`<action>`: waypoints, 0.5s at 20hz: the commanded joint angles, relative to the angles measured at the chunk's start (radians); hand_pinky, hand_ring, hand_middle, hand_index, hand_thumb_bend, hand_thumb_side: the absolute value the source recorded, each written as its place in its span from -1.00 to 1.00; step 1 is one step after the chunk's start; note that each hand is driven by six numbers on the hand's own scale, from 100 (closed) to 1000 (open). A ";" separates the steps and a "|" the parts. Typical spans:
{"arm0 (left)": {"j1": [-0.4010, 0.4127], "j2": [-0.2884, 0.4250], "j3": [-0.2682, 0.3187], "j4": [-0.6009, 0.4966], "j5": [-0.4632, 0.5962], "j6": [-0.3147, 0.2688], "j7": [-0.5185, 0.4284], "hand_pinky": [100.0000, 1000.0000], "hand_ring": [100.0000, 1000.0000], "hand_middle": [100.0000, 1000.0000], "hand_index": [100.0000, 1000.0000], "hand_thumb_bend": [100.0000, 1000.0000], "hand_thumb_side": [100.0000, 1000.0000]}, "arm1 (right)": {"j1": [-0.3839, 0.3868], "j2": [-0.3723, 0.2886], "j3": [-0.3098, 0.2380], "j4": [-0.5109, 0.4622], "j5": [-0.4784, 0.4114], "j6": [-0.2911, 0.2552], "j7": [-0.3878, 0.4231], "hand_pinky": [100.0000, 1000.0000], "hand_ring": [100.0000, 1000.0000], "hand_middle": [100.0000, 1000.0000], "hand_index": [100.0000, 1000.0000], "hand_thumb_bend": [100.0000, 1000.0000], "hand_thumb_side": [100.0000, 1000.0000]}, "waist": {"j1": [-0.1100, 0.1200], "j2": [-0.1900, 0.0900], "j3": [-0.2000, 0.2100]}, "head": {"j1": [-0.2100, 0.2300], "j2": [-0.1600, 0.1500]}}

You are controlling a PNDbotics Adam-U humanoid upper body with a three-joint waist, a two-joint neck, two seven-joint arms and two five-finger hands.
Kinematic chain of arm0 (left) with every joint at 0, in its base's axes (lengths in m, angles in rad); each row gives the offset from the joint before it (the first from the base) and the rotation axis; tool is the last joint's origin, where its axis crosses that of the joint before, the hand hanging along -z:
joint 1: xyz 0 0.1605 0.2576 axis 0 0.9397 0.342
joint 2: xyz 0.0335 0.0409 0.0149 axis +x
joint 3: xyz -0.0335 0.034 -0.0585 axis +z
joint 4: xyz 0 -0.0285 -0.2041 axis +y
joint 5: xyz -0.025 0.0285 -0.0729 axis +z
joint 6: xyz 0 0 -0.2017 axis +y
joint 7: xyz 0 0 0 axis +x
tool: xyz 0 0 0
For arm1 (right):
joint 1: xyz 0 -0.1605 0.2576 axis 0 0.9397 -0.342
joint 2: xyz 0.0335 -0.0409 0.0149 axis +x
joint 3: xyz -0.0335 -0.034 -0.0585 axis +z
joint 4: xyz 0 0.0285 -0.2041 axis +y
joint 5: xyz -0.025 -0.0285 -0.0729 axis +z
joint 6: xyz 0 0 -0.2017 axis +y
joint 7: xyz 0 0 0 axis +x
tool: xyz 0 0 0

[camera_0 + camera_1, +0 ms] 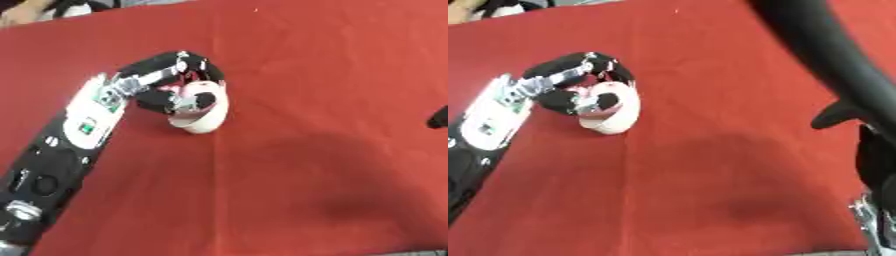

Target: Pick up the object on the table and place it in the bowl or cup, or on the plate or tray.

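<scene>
Nearest, the left hand (171, 82) has its fingers (197, 62) curled round a pink and white object at the white cup (203, 112) standing mid-surface (332, 90) (the right hand (842, 114), far right, state unclear).

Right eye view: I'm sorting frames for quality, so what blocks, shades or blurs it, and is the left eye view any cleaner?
Right eye view: the robot's black right arm looms soft-edged along the right side, and a broad dark shadow lies on the red tablecloth. Left eye view: the same shadow, much less arm; the left hand curled round the pink and white object is soft in both.
</scene>
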 commanded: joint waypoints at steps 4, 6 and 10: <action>-0.042 0.030 0.025 -0.023 -0.033 -0.004 0.017 -0.39 0.17 0.22 0.57 -0.52 0.70 | -0.008 -0.020 -0.003 -0.014 0.003 0.000 -0.002 -0.21 0.05 0.46 0.76 -1.00 0.56 | -0.005 -0.023 0.004 | -0.012 0.000; -0.051 0.037 0.033 -0.038 -0.051 -0.010 0.052 -0.41 0.14 0.20 0.54 -0.46 0.55 | -0.007 -0.023 -0.004 -0.014 0.001 0.000 -0.003 -0.21 0.05 0.46 0.76 -1.00 0.56 | -0.004 -0.026 0.005 | -0.015 -0.001; -0.060 0.054 0.070 -0.110 -0.128 -0.004 0.155 -0.42 0.11 0.17 0.50 -0.44 0.22 | -0.005 -0.028 -0.008 -0.014 -0.002 0.000 -0.006 -0.21 0.05 0.46 0.76 -1.00 0.56 | -0.001 -0.033 0.007 | -0.026 -0.004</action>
